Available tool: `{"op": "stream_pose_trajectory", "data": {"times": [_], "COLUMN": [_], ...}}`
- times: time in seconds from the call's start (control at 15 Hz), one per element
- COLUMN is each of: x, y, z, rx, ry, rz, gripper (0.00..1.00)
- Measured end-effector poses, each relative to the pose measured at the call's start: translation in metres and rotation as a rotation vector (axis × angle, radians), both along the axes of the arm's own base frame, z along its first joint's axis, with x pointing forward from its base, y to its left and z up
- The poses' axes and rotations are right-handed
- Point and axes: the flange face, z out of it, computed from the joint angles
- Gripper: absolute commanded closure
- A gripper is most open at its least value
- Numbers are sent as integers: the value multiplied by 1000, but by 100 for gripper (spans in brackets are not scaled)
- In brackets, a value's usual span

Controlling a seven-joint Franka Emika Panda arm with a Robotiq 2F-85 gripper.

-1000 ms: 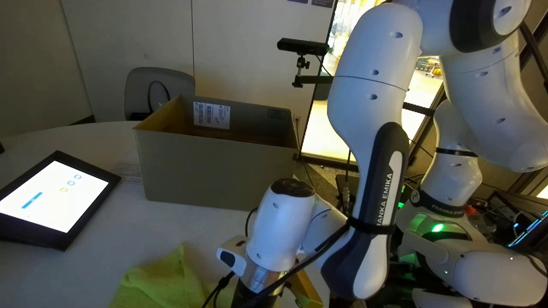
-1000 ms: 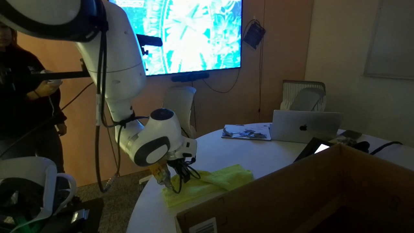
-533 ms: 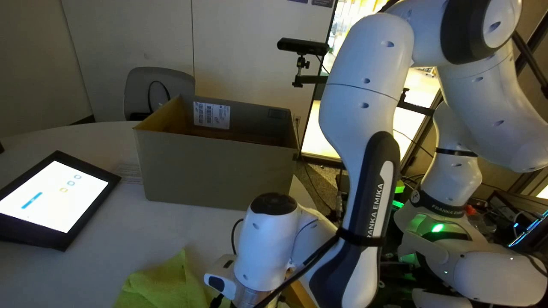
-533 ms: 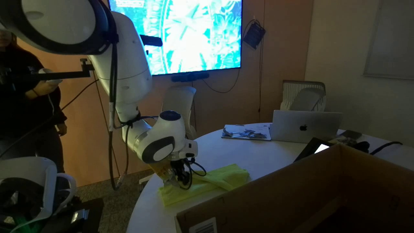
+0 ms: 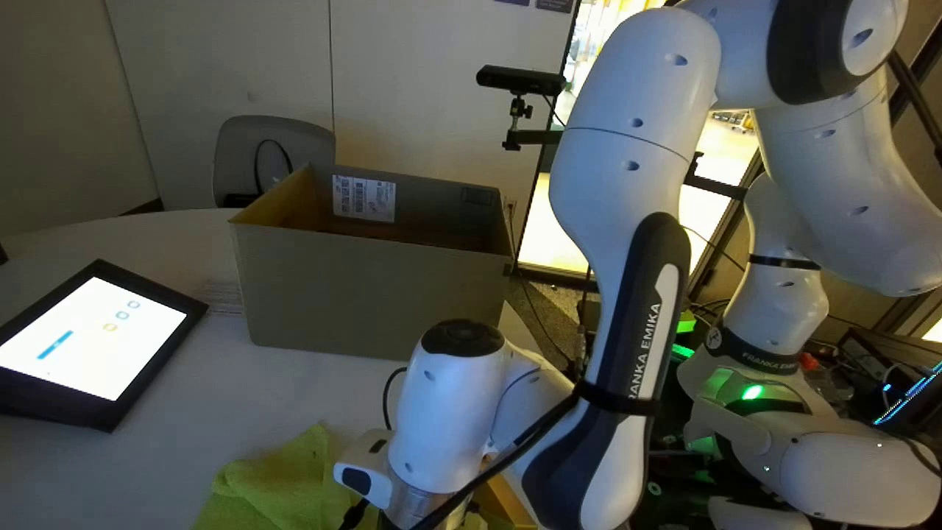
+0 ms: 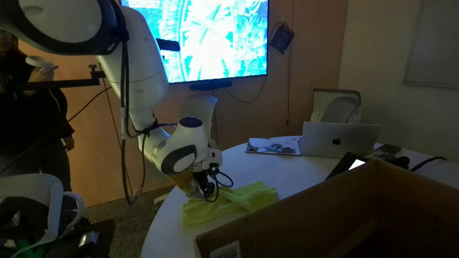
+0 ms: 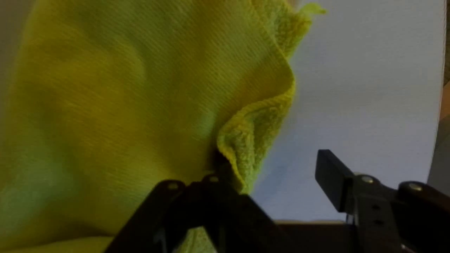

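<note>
The broad white table (image 6: 272, 168) comes first, its level top holding soft and rigid things alike at one height. Over it bends the white arm (image 5: 640, 184), its far end turned downward in both exterior views, a posture that suits meeting something low and limp from above.

Next is the cardboard box (image 5: 368, 294), standing on the table with its mouth upward; set that way, its walls would keep contents in while leaving the inside reachable. The yellow cloth (image 6: 233, 204) lies on the table beside the box, near the table's edge and under the arm's end. It is folded over itself and rumpled (too limp, I'd judge, to hold a flat shape unaided), and the wrist view shows one border curling up into a ridge.

Farther off, the silver laptop (image 6: 339, 139) stands with its lid raised, its back toward the box, presumably turned for someone seated beyond. The lit display (image 5: 96, 338) leans on a slant, likely so its screen can be read without stooping; it sits apart from the cloth.

Smallest are the dark fingers (image 7: 332, 182). They are spread, with nothing clasped between them: one is over the cloth, right by the curled border, the other over the white table past it. That straddling leaves part of the ridge within the gap. Whether the nearer one actually presses on the fabric, I cannot tell.
</note>
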Motion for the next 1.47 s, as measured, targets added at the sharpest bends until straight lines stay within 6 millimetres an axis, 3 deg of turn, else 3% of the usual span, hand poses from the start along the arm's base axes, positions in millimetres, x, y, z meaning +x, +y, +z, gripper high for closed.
{"op": "stream_pose_trajectory", "data": {"times": [0.27,0.53,1.0,1.2,1.47], "x": [16,36,78,89,94], "y": [-4,-22,-87,-97,-94], "z": [30,50,28,16,3], "rx": [29,39,-98,-143,-188], "ry": [-77,-144,-197,-198,-187], "rz": [-21,-71,-390,-524,-637], "gripper": [0,0,0,0,0]}}
